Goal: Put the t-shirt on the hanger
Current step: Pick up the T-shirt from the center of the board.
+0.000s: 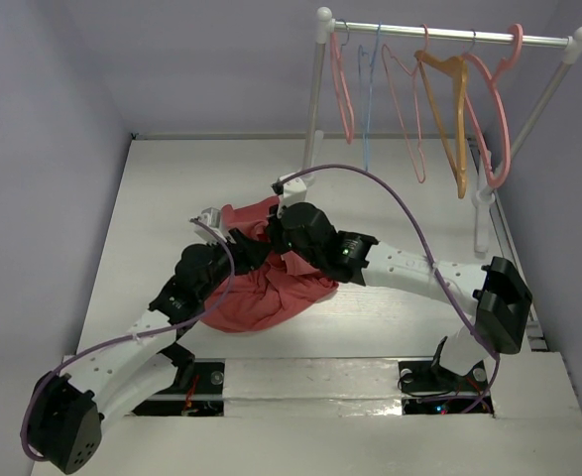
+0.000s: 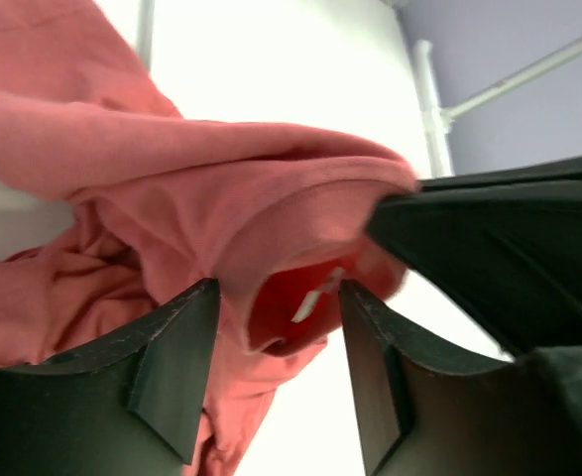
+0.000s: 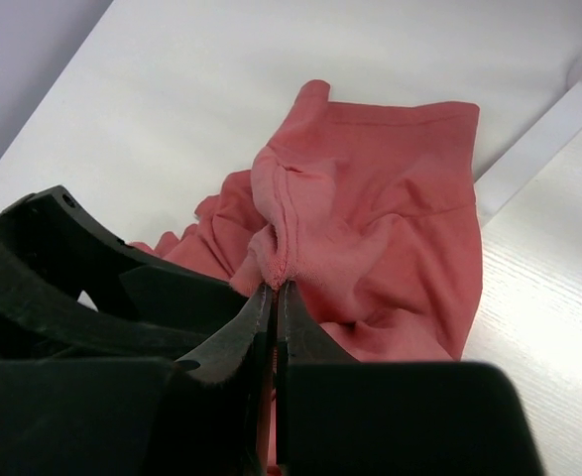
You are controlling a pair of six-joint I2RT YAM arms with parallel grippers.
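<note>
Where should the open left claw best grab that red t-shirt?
Probably the thick folded band of the t-shirt that sits between the open fingers of the left gripper, approached straight ahead the way the gripper now faces. The band arches up and offers an edge to pinch, while the right gripper holds a nearby fold raised.

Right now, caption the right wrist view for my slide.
Salmon-red t-shirt bunched over the white table, one fold pinched between the right fingers.

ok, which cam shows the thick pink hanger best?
Top external: the hanger hangs whole at the right end of the rack rail. Left wrist shows the t-shirt and a rack post; right wrist shows the t-shirt and a white rack base. No hanger in either.
</note>
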